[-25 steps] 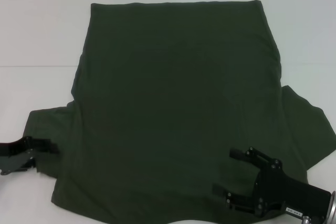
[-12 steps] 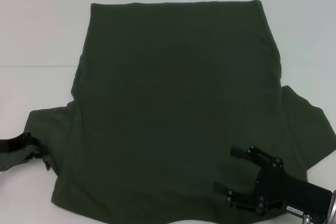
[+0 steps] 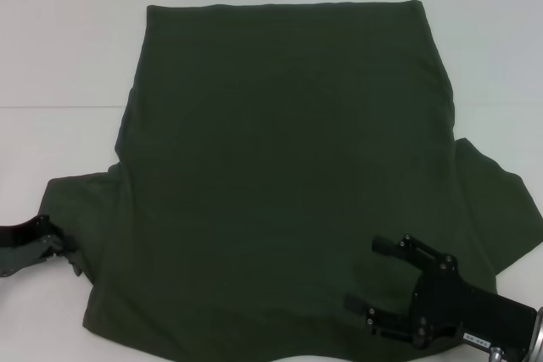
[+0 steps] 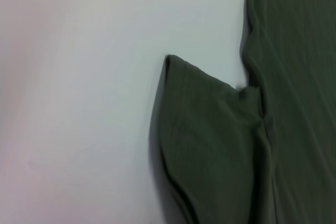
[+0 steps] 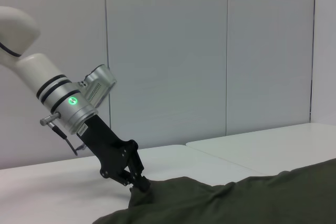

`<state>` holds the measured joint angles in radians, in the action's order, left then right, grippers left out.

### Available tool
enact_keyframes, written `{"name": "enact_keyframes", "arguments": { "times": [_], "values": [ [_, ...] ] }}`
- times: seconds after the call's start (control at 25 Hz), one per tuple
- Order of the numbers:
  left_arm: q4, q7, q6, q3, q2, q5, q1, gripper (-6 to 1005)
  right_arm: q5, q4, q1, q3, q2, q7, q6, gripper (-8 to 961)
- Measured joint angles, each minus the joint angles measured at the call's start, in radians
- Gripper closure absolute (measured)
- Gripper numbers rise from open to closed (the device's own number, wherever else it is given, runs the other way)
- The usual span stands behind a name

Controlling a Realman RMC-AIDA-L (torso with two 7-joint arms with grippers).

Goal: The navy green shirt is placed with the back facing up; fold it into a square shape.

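The navy green shirt (image 3: 284, 175) lies spread back-up on the white table (image 3: 59, 48), and my left gripper (image 3: 61, 247) sits at the outer hem of its left sleeve (image 4: 210, 140), fingers pinched shut on that edge, while my right gripper (image 3: 363, 281) hovers spread wide over the cloth near the collar end, holding nothing. I judge the cotton soft, light and limp, so it will sag and drag rather than hold a crease; hems and corners are the places to grip. Nothing else lies near either hand.
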<state>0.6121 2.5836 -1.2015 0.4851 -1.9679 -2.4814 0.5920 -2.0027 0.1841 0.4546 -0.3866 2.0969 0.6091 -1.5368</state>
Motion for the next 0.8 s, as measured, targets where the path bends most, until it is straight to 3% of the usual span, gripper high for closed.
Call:
{"name": "enact_keyframes", "arguments": {
  "times": [0.48,0.8],
  "values": [
    [0.002,0.004,-0.018,-0.007,0.003,0.006,0.0,916,0.001,0.0,0.001,0.0,0.0,0.0,0.0,22],
    [0.002,0.004,-0.013,-0.01,0.005,0.006,-0.002,662,0.001,-0.002,0.0,0.0,0.0,0.0,0.0,22]
  ]
}}
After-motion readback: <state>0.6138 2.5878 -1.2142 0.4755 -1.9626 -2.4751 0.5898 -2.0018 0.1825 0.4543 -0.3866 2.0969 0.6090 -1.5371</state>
